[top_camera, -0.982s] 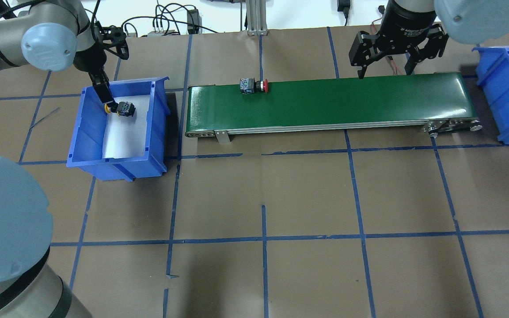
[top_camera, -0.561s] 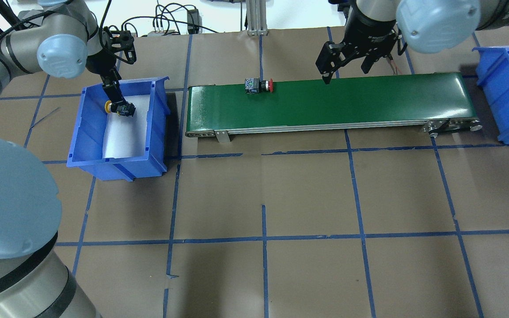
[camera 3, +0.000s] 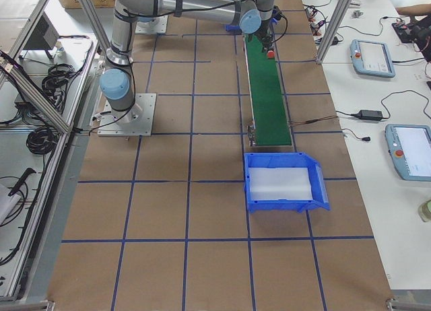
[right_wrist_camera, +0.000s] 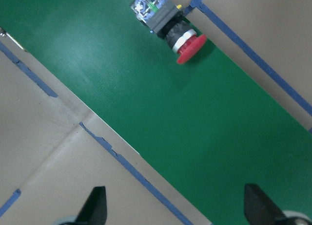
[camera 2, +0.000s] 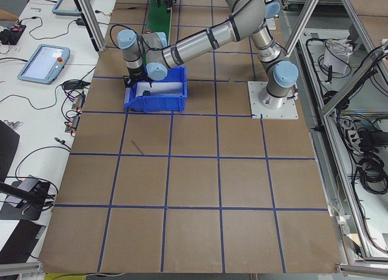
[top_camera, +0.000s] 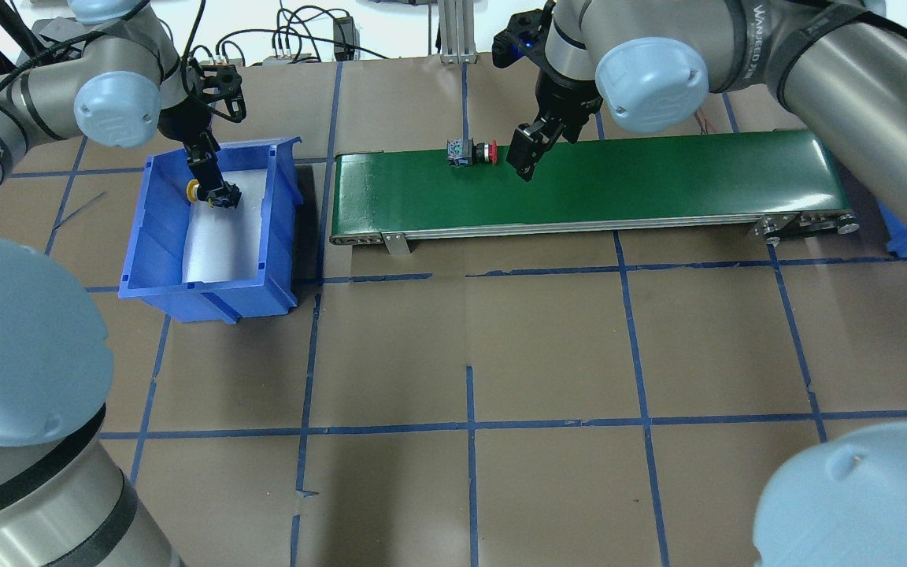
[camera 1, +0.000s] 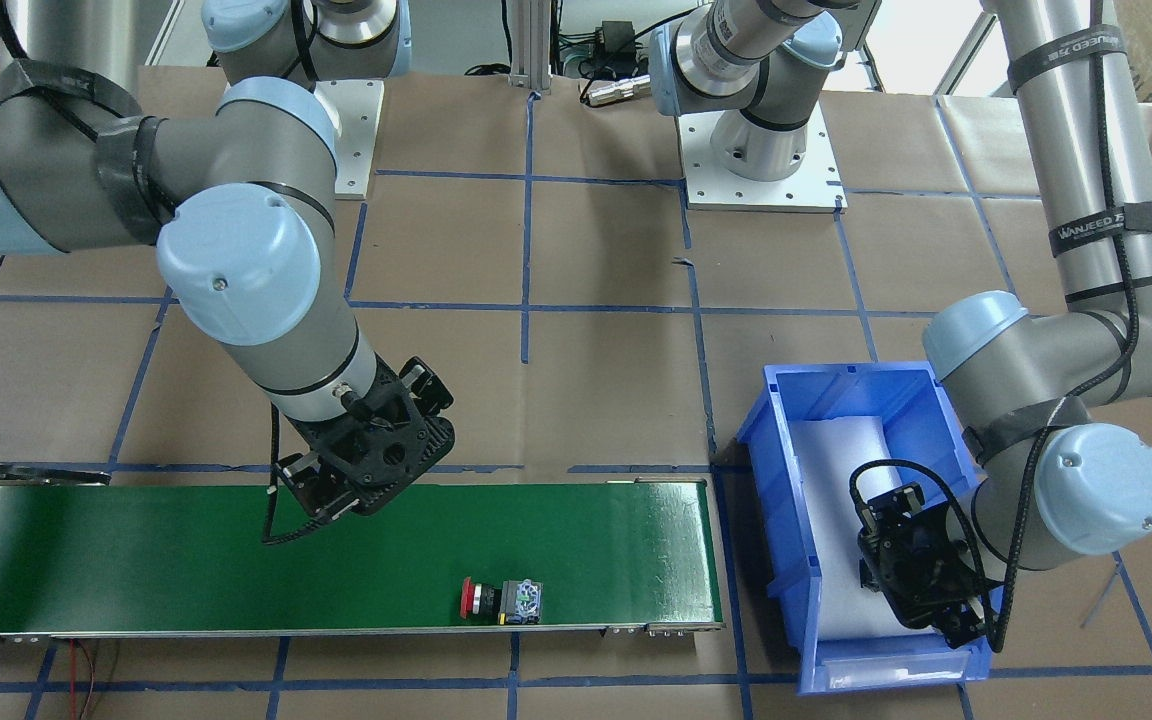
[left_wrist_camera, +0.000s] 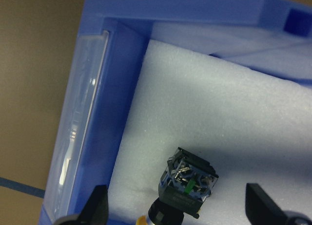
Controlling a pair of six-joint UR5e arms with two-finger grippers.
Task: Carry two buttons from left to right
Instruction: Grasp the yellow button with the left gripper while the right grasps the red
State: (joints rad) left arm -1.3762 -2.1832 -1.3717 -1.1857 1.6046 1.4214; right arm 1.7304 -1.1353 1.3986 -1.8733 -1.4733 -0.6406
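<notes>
Near the far edge of the belt (top_camera: 658,181), the right tool (top_camera: 522,160), apart, could knock the red button (top_camera: 472,151) off; left tool (left_wrist_camera: 179,209), also apart, straddles the yellow button (left_wrist_camera: 188,182)

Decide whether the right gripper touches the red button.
Apart. The right wrist view shows bare green belt between the right gripper and the red button.

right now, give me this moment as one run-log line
left gripper: open, straddling yellow button in blue bin | right gripper: open over belt near red button | red button: lying on belt
</notes>
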